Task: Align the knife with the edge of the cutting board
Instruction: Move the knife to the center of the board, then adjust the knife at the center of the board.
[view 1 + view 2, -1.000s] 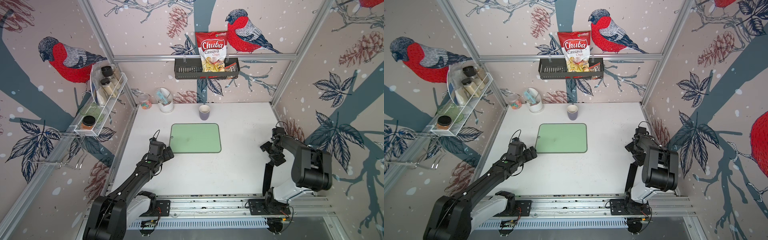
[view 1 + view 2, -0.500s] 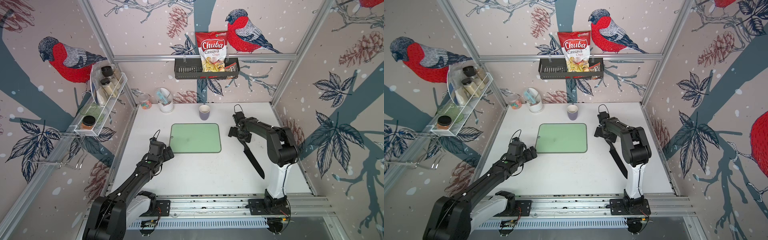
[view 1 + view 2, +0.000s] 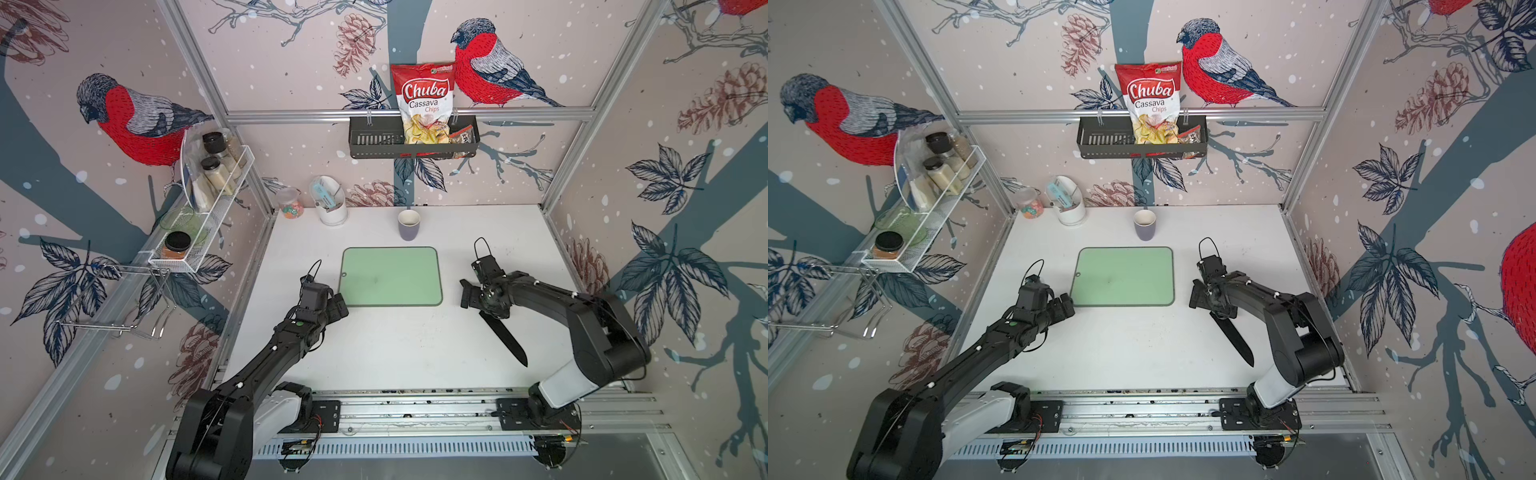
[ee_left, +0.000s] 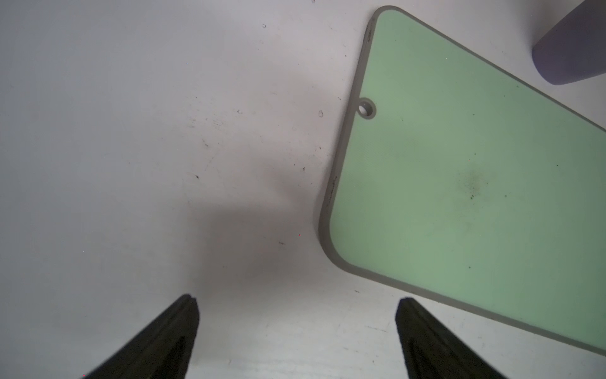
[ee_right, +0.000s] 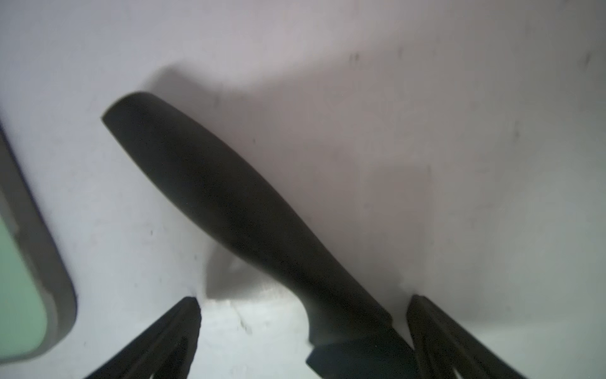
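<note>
Where the two black arms rise from the metal rail (image 3: 415,405) at the near edge, the white tabletop (image 3: 395,345) begins. Nearest on it is the pointed tip of the all-black kitchen knife (image 3: 503,338), which lies flat and slantwise to the right of the board, with its blade toward the rail and its handle running away under the right gripper (image 3: 484,299). Seen from that wrist, the right gripper (image 5: 303,300) has its jaws spread wide to either side of the knife (image 5: 229,203) where handle meets blade, and they are not closed on it. The left gripper (image 3: 340,305) hovers just beside the board's near left corner, jaws equally wide with only bare table between them (image 4: 295,299). Between the two grippers lies the flat pale-green rectangular cutting board (image 3: 390,276), grey-rimmed, apart from the knife and not parallel to it. Beyond it stands a purple-grey cup (image 3: 409,224). On the back wall hangs a black wire basket (image 3: 374,143) holding a red-and-white bag of cassava chips (image 3: 426,108).
</note>
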`<state>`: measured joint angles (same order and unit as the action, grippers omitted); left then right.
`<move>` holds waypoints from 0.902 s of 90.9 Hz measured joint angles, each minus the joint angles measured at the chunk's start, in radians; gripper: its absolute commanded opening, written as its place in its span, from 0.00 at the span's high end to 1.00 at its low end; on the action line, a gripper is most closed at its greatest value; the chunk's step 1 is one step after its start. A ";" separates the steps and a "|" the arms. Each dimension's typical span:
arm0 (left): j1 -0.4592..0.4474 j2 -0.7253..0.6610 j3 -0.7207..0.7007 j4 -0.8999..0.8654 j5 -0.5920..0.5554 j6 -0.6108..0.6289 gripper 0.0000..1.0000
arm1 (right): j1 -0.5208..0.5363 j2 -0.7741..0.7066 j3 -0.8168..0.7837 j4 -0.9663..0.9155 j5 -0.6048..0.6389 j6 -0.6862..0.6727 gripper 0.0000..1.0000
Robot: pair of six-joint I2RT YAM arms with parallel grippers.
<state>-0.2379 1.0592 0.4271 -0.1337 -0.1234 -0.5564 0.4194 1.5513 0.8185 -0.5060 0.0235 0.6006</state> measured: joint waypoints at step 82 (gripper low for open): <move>-0.007 0.022 0.007 0.000 -0.004 0.006 0.04 | 0.283 -0.366 -0.293 -0.021 -0.145 0.505 0.00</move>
<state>-0.2447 1.0809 0.4343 -0.1337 -0.1276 -0.5499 0.7029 1.1851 0.5259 -0.5274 -0.1219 1.1057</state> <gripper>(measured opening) 0.957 0.999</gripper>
